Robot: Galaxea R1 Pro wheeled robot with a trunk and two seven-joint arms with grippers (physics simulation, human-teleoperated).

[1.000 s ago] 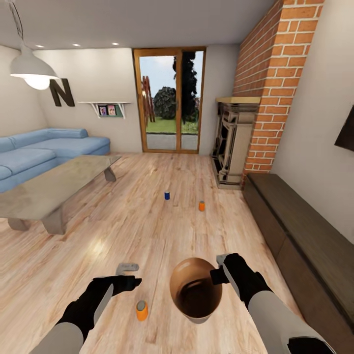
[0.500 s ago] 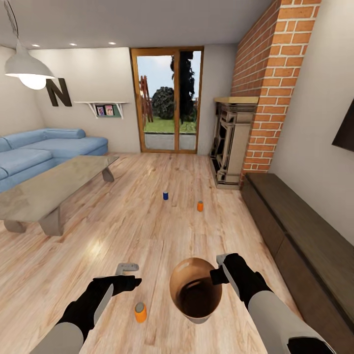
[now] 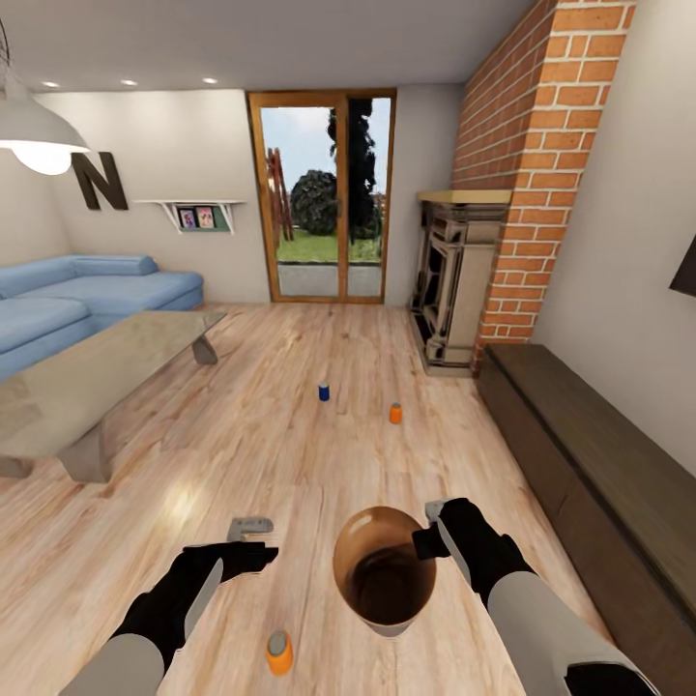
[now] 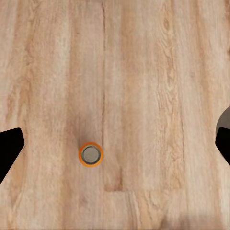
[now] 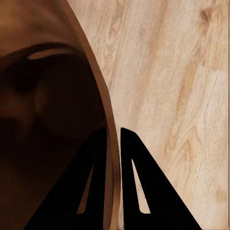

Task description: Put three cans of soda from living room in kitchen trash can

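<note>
My right gripper (image 3: pixel 432 532) is shut on the rim of the trash can (image 3: pixel 365 541), holding it tilted above the floor with its glossy brown inside facing me. In the right wrist view the two black fingers (image 5: pixel 136 182) pinch the bin's wall (image 5: pixel 98 96), one on each side. My left gripper (image 3: pixel 253 541) hangs open over the floor. An orange soda can (image 3: pixel 279 652) stands upright just below it; from above it shows between the spread fingers (image 4: pixel 7 148) as a silver top (image 4: pixel 90 154). A dark blue can (image 3: pixel 324 391) and a second orange can (image 3: pixel 395 414) stand further ahead.
A glass coffee table (image 3: pixel 106 362) and a blue sofa (image 3: pixel 97 290) lie to the left. The brick fireplace (image 3: pixel 454 280) and a long dark low cabinet (image 3: pixel 590 464) line the right wall. Wood-framed glass doors (image 3: pixel 324 193) stand at the far end.
The whole view has shifted: the table and sofa slid left and the near orange can dropped lower in the picture. Both arms hold the same pose, the bin still gripped.
</note>
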